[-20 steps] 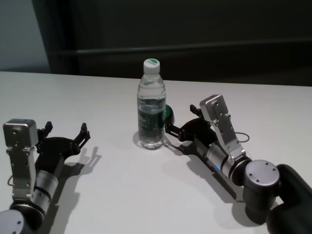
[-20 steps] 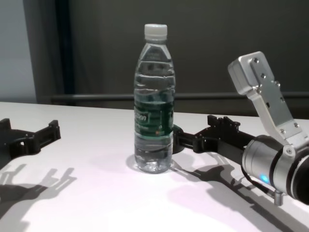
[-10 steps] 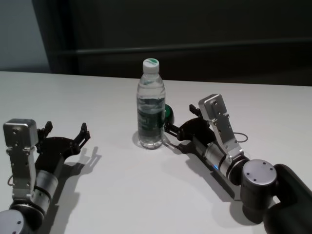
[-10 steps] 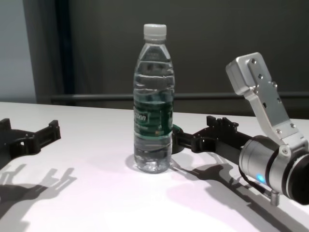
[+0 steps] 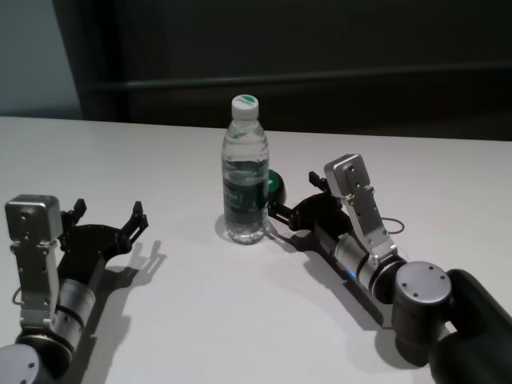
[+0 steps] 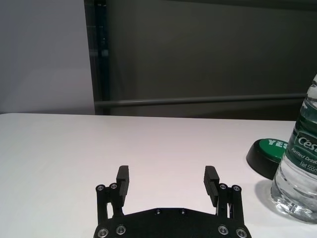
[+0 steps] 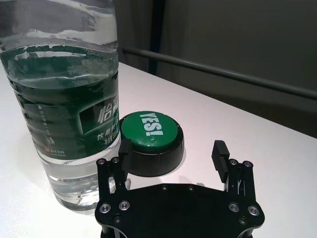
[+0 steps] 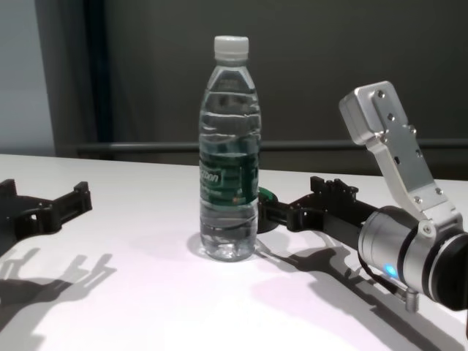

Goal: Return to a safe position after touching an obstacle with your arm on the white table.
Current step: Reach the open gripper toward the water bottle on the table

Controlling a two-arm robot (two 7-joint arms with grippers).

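Jaws of the right gripper [image 7: 171,148] spread wide and empty, lying low over the tabletop [image 5: 240,320], one finger pressed against or just beside the foot of the bottle [image 5: 245,172], the other out past the black puck with the green top [image 7: 151,141]. Contact itself hard to confirm: touching or a hair apart, cannot tell. Jaws of the left gripper [image 6: 168,181] likewise wide open, nothing between them, parked low at about 8 o'clock from the bottle and well apart from it.

Bottle upright near the middle of the tabletop, white cap on, filled almost to the shoulder, dark green label band around its waist. Puck tucked just behind it at roughly 1 o'clock, close to touching.

Handling, as a judgement: fairly heavy for its footprint because full, so steady against a light brush, yet tall and narrow, so prone to tip if pushed high. Thin clear wall likely to flex and slip under a squeeze; best hold, if ever wanted, around the label band at mid-height, where the body is straight and less slick. For this task no hold needed, only a clean backing-off toward 4 o'clock, away from both bottle and puck.

Across views: right wrist view alone reveals the puck's full "YES!" lettering and how tightly the finger sits against the bottle's base; head view alone gives the whole layout with both arms; chest view shows the bottle's full height and water level; left wrist view shows only a slice of bottle and puck at its edge.
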